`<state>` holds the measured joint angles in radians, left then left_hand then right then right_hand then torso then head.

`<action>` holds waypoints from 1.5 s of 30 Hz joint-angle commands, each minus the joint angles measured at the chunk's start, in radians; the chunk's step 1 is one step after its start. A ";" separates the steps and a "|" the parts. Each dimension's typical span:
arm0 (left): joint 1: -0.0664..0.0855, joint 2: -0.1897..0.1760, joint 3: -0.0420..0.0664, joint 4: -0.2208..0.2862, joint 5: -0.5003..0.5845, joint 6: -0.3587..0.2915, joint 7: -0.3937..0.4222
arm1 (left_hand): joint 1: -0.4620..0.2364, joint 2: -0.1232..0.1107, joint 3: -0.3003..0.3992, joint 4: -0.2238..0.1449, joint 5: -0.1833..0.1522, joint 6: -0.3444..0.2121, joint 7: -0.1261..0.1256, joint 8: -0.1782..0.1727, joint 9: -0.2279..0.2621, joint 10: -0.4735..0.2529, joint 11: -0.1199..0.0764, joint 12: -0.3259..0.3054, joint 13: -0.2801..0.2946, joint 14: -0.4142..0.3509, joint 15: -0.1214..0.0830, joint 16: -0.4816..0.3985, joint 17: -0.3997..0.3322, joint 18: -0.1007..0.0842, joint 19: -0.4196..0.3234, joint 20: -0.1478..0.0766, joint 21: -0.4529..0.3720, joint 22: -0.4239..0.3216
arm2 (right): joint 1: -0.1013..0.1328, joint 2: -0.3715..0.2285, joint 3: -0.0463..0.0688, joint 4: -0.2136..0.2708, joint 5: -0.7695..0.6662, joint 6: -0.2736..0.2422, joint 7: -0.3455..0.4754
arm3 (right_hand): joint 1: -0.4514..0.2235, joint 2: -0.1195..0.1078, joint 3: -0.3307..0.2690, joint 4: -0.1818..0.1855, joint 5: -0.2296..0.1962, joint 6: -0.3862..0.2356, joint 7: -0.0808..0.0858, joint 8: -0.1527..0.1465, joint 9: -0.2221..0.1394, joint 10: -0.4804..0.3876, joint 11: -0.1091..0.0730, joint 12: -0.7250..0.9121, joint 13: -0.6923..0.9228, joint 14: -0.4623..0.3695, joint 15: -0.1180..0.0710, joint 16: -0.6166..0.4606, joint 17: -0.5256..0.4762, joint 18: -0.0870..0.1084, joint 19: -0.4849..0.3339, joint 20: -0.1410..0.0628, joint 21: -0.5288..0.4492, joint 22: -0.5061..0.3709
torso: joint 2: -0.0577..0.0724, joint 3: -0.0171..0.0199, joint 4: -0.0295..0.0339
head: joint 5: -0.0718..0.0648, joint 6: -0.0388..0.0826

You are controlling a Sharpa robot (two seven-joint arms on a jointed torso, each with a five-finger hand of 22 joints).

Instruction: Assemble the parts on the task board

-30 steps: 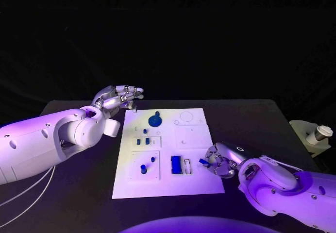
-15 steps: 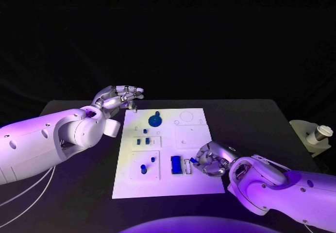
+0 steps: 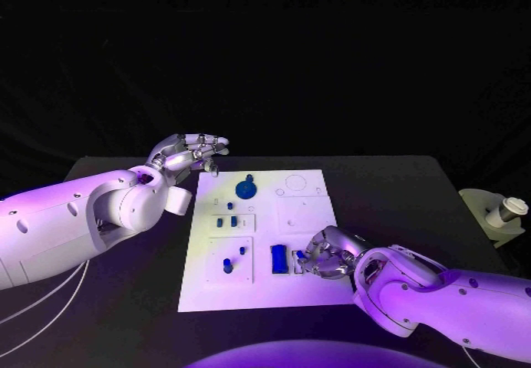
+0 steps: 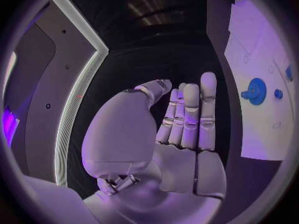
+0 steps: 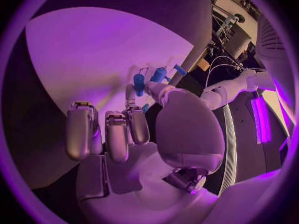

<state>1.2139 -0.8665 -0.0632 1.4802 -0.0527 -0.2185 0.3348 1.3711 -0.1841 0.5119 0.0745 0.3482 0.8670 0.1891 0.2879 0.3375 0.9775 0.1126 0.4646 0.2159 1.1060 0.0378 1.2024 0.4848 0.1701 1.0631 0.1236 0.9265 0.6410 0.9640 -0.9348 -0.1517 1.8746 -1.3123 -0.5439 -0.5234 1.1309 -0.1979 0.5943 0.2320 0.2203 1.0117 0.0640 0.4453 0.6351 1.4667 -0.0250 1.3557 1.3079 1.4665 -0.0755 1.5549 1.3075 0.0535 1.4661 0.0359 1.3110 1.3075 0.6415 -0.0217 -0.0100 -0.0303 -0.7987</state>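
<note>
Right hand (image 3: 322,259) pinches a small blue part (image 5: 147,107) over the task board (image 3: 310,295), visible from its wrist; left hand (image 3: 190,155) part open, empty.

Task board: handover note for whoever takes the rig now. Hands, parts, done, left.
Left hand: raised off the far left corner of the task board, fingers together, holding nothing.
Right hand: low over the board's near right area, pinching a small blue part beside the blue rectangular block.
Also on the board: round blue gear at the far end, small blue pegs on the left side.
Done: several parts appear seated. Left: place the pinched part.
</note>
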 commanded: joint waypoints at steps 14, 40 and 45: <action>0.001 0.001 0.001 0.003 0.003 0.019 0.001 | -0.001 0.004 0.003 0.003 0.002 -0.010 0.000 0.002 0.000 -0.008 0.003 0.007 0.002 -0.008 0.000 0.006 -0.002 0.015 0.002 0.005 -0.006 -0.002 | -0.002 0.030 0.000 -0.024 0.008 0.055 -0.005 | -0.052 -0.005 -0.044 0.021 0.002 0.034 -0.020 0.013 0.001 0.024 -0.002 0.014 0.134 0.099 -0.011 0.006 0.236 -0.008 0.042 -0.013 -0.001 0.203 | 0.000 -0.0003 -0.0004 | 0.002 -0.004; 0.001 0.003 0.001 0.003 0.003 0.018 0.000 | -0.002 0.004 0.003 0.003 0.002 -0.010 0.000 0.002 0.000 -0.008 0.003 0.007 0.002 -0.009 0.000 0.006 -0.002 0.015 0.002 0.005 -0.006 -0.002 | -0.003 0.035 0.000 -0.038 -0.044 0.027 0.002 | -0.165 -0.012 -0.216 0.060 -0.045 0.028 -0.017 0.012 -0.004 0.015 0.000 -0.008 0.126 0.097 -0.009 0.003 0.228 -0.004 0.036 -0.012 -0.023 0.197 | -0.001 0.0007 -0.0005 | 0.002 -0.004; 0.001 0.002 0.001 0.003 0.003 0.018 -0.001 | -0.002 0.004 0.003 0.003 0.002 -0.010 0.000 0.002 0.000 -0.008 0.003 0.007 0.002 -0.009 0.000 0.006 -0.002 0.015 0.002 0.005 -0.006 -0.002 | -0.003 0.012 0.000 -0.015 -0.058 0.015 0.017 | -0.164 -0.011 -0.223 0.059 -0.043 0.027 -0.018 0.012 -0.004 0.015 0.000 -0.009 0.126 0.097 -0.009 0.004 0.229 -0.005 0.037 -0.012 -0.021 0.198 | -0.001 0.0007 -0.0009 | 0.004 -0.006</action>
<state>1.2141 -0.8660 -0.0632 1.4805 -0.0527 -0.2157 0.3301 1.3711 -0.1841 0.5120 0.0745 0.3482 0.8633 0.1928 0.2879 0.3375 0.9740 0.1162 0.4684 0.2167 1.1060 0.0378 1.2024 0.4839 0.1700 1.0630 0.1236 0.9265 0.6401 0.9624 -0.9200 -0.1514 1.8541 -1.3409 -0.5196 -0.5231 0.9737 -0.2107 0.3754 0.2886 0.1777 1.0431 0.0430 0.4580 0.6320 1.4666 -0.0250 1.3490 1.3075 1.4666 -0.0825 1.5587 1.3073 0.0535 1.4660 0.0288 1.2933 1.3079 0.6403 -0.0210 -0.0105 -0.0276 -0.8038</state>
